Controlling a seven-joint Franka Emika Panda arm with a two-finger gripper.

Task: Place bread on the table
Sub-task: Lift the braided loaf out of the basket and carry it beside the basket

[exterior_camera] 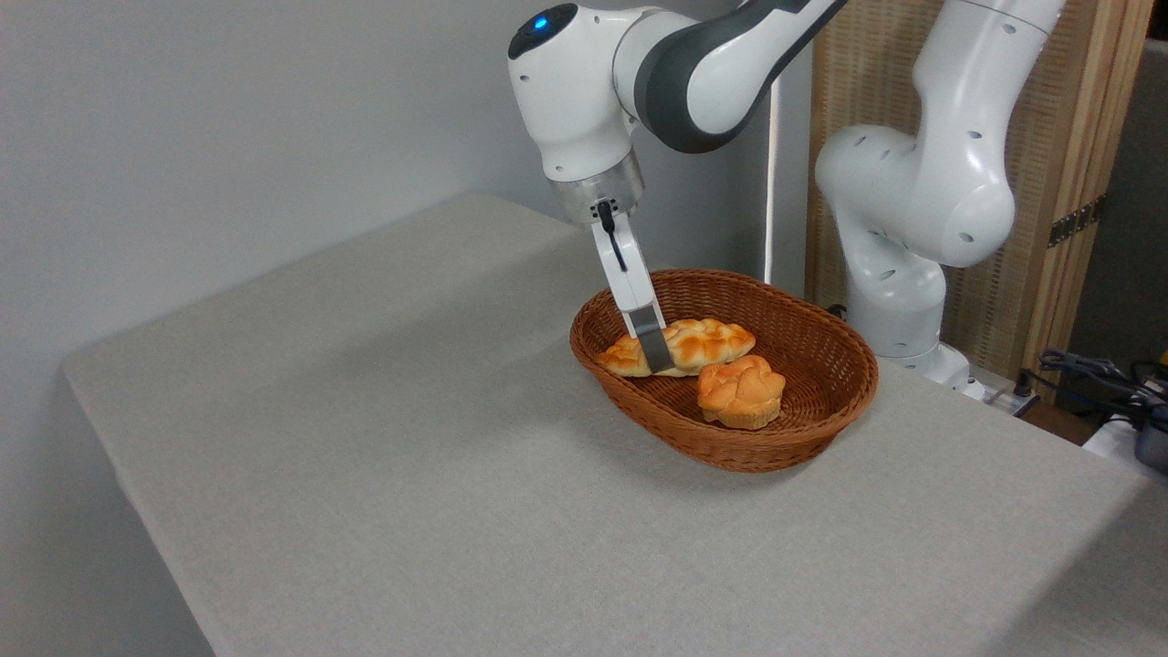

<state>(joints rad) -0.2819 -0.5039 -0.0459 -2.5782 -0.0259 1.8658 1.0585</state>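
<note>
Grey-beige cloth covered the table (383,438) from edge to edge, and behind it I had a plain pale wall and a slatted wooden screen (1077,164) off past the arm's base. My landmark was the brown wicker basket (785,438), sitting on the cloth toward the far right of the table. Inside it, on the far left side, lay the bread (707,342), a long braided loaf, golden with browned patches, its pointed ends aimed across the basket. Just in front of the loaf, nearer the basket's middle, sat a small round orange bun (741,391), close beside it, though I couldn't say whether they touched. My white arm (693,73) came in from above the basket, wrist bent down, and the gripper (654,351) reached inside the rim at the loaf's left half. I saw one grey finger (650,338) lying across the front of the loaf, apparently against it. The other finger was hidden behind, so I couldn't tell from here whether the fingers were apart or clamped. The loaf sat low in the basket.
</note>
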